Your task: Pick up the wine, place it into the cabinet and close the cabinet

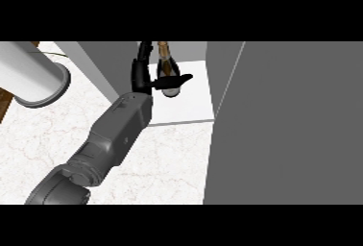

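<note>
Left robot hand (144, 77): fingers stretched out past the bottle's left side, the thumb crossing its lower body. The right robot hand does not show.

Bottle: inside the cabinet (99, 62) opening, above the white shelf (193, 103) and near its left wall. It stands upright, neck up and base down. I cannot tell whether the base touches the shelf.

Forearm (124, 125): runs from the lower left, over the marble surface (170, 158), and enters the opening beside the left wall.

Door (291, 125): open, a broad grey panel filling the right of the view.

White cylinder (32, 72): stands on the surface, left of the cabinet and well apart from the hand.

Findings, as judgement:
- Placement looks nearly done; release and closing are not yet done.
- If the hand lets go while the bottle leans or hangs off the shelf, the bottle is likely to tip and roll, possibly out over the front edge.
- The thumb lies across the bottle. Pulling back before it opens fully could drag the bottle out.
- The forearm sits close to the left wall, so a sideways withdrawal could strike it and jolt the shelf.
- Swinging the door while the arm is in the opening would trap the arm.
- A bottle left near the front edge could block the door.
</note>
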Robot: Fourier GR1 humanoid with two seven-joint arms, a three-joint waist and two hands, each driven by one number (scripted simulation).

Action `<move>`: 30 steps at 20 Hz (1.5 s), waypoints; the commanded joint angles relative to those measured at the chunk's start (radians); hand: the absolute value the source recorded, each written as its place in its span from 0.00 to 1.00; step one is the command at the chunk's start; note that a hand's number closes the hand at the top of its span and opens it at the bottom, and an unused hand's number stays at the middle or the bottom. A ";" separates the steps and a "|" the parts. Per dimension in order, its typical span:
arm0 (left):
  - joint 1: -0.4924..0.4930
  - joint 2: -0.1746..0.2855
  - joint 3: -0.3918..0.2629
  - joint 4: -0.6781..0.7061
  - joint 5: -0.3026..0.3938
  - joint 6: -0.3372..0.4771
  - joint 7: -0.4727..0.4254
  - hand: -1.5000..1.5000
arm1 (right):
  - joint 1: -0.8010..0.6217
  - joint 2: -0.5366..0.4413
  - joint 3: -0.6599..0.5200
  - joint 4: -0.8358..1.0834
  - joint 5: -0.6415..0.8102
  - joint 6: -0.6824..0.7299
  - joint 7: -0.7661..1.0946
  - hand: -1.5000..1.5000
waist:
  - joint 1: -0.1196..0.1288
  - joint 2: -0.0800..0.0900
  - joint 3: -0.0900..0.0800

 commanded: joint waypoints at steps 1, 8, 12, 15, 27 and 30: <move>0.038 0.011 -0.003 0.012 -0.012 0.021 -0.032 0.00 | 0.004 -0.019 -0.021 -0.055 -0.051 0.013 0.029 0.00 | -0.001 0.006 -0.003; 0.031 0.000 0.030 -0.009 0.008 0.004 -0.047 0.00 | -0.040 0.010 0.023 0.002 -0.005 -0.014 0.014 0.00 | 0.003 0.009 -0.004; 0.088 0.010 0.028 -0.017 -0.001 -0.045 -0.108 0.00 | 0.013 -0.003 -0.039 -0.023 -0.047 0.012 -0.016 0.00 | 0.004 0.005 -0.003; 0.065 -0.009 0.035 -0.021 0.001 -0.053 -0.094 0.00 | 0.001 0.001 -0.019 -0.052 -0.044 0.003 0.025 0.00 | 0.007 0.001 -0.003; 0.054 -0.011 0.011 -0.014 -0.009 -0.149 -0.082 0.00 | -0.076 -0.013 -0.042 -0.050 -0.070 -0.015 0.102 0.00 | 0.006 -0.005 -0.003; 0.119 -0.012 0.023 -0.023 0.001 -0.206 -0.136 0.00 | -0.011 0.010 0.051 -0.064 0.017 -0.035 0.066 0.00 | 0.017 -0.007 -0.004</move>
